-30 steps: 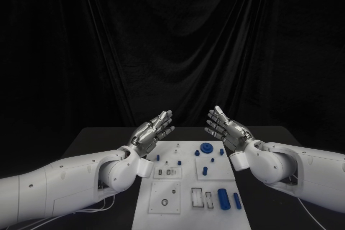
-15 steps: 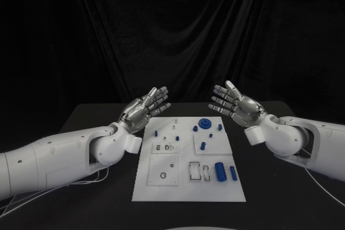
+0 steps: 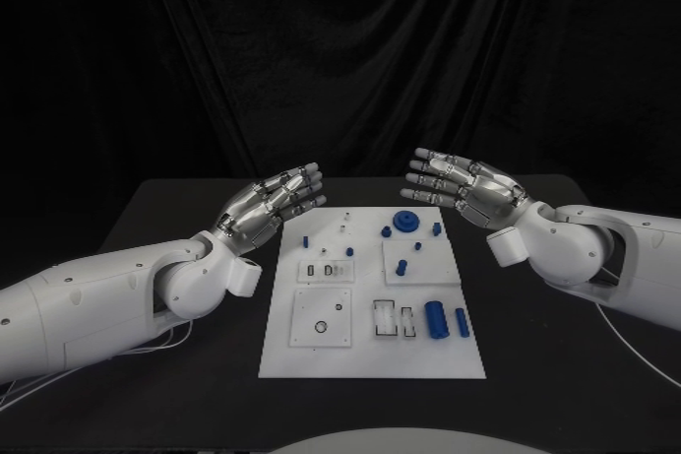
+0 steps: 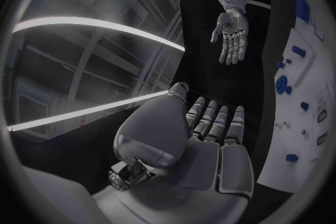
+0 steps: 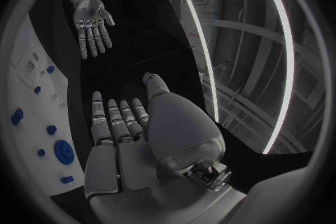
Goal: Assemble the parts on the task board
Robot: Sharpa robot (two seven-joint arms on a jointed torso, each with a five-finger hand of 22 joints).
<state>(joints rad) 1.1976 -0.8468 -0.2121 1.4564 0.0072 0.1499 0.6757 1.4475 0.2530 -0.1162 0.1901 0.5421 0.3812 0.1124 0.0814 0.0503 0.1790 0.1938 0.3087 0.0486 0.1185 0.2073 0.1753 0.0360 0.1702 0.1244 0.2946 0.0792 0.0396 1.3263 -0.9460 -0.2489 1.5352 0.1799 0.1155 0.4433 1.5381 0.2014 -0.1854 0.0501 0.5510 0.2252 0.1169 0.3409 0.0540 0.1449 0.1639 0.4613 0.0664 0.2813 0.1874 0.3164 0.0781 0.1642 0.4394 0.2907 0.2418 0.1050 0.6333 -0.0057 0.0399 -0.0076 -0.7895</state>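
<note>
task board [image 3: 372,346]: white plate on black surface [image 3: 568,356], between and below both robot hands, long axis running away from robot
parts [image 3: 437,320]: blue pieces on board; gear-like one [image 3: 407,219] at far end, cylinders near end, right half
nearer hand: right robot hand [image 3: 462,188], just beside gear piece's end of board, raised above it
left robot hand [image 3: 270,206]: raised off board's left edge, fingers apart, holds nothing
right robot hand state: fingers spread, empty, touching nothing
judgement: nothing grasped yet, reach down needed
</note>
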